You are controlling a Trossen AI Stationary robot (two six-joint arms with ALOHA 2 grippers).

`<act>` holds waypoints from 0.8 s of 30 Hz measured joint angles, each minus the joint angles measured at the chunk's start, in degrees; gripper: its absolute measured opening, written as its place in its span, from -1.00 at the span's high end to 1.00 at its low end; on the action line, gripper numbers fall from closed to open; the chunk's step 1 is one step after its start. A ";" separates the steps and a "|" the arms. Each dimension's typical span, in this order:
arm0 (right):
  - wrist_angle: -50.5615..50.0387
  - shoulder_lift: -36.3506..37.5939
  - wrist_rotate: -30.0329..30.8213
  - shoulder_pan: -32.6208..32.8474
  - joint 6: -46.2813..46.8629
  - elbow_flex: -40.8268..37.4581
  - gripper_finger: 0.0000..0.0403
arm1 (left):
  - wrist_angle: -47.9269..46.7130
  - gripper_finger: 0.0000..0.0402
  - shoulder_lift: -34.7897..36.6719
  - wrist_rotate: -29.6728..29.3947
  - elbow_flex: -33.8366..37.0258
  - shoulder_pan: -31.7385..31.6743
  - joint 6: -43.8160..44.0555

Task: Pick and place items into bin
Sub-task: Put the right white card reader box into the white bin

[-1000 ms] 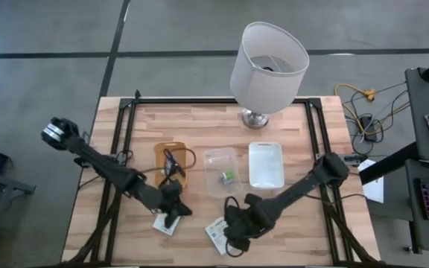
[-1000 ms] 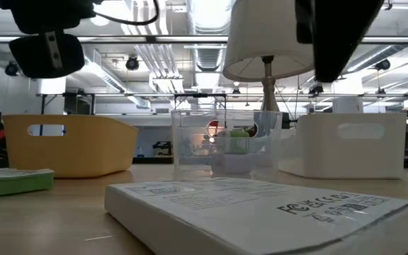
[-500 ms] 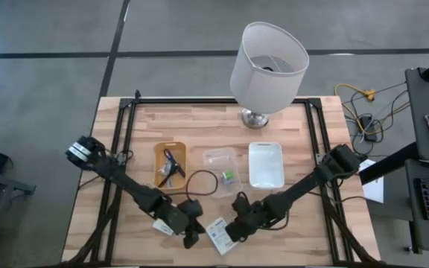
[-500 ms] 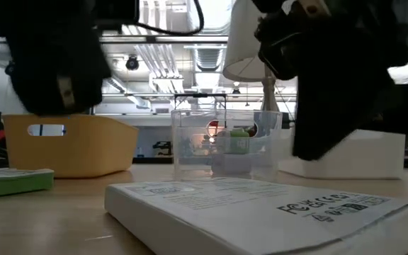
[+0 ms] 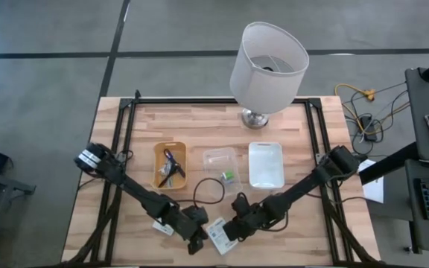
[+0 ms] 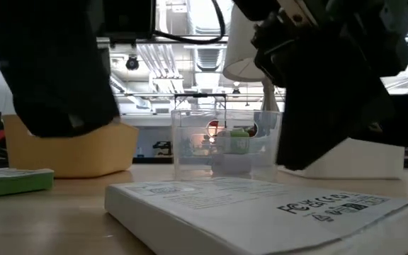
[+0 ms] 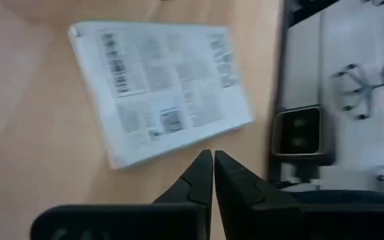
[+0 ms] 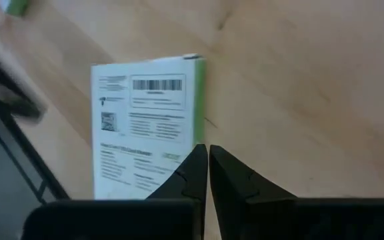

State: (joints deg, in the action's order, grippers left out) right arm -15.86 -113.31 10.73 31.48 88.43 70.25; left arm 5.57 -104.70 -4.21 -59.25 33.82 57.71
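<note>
A white printed label card (image 5: 216,232) lies flat near the table's near edge, between my two grippers. It fills the front of the low view (image 6: 261,212). My left gripper (image 5: 196,240) is shut and stands just left of it, its tips (image 7: 212,157) short of the card (image 7: 159,87). My right gripper (image 5: 231,228) is shut at the card's right, its tips (image 8: 205,150) by the card's green long edge (image 8: 201,100). A second card (image 5: 162,225) lies flat under the left arm. The little green-and-white block (image 5: 229,176) sits in the clear bin. My left gripper touches nothing that shows; its shut tips stand off the card's edge. My right gripper has its shut tips right at the near end of the card's green edge (image 8: 199,137), coming in slanted from the table's right. I cannot tell whether they touch it.
A yellow bin (image 5: 157,165) holds a purple-black stick and small dark items. A clear bin (image 5: 218,158) and a white bin (image 5: 265,150) stand beside it. A lamp (image 5: 268,56) is at the far edge. A black cable loop (image 5: 211,190) hangs by the left arm.
My left gripper has swung toward the near edge and to the right, from over the second card to the left side of the larger card. The cable loop has come along with the arm. My right gripper has shifted slightly toward the far-left, staying at that card.
</note>
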 joint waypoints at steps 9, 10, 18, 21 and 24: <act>-1.11 -0.18 -0.07 0.00 -0.31 -0.23 0.96 | -0.59 1.00 -5.68 -0.68 -2.25 -0.27 -1.12; -1.07 -0.18 -0.10 0.00 -0.31 -0.23 0.96 | -0.48 1.00 -5.96 -0.62 -2.61 -0.34 -1.12; -0.98 -0.16 -2.99 0.24 -1.90 -0.23 0.96 | -1.52 1.00 -6.62 0.80 -3.08 -0.92 -0.21; -0.70 -0.16 -3.79 0.26 -3.28 -0.25 0.96 | -3.21 1.00 -6.58 2.17 -3.06 -0.94 0.35; 0.47 -0.16 -3.96 0.27 -4.87 -0.25 0.96 | -5.07 1.00 -6.65 2.10 -2.89 -0.90 0.41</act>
State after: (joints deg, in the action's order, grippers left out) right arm -15.39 -113.47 6.77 31.76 83.56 70.00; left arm 0.50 -111.35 -2.11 -62.13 32.91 58.12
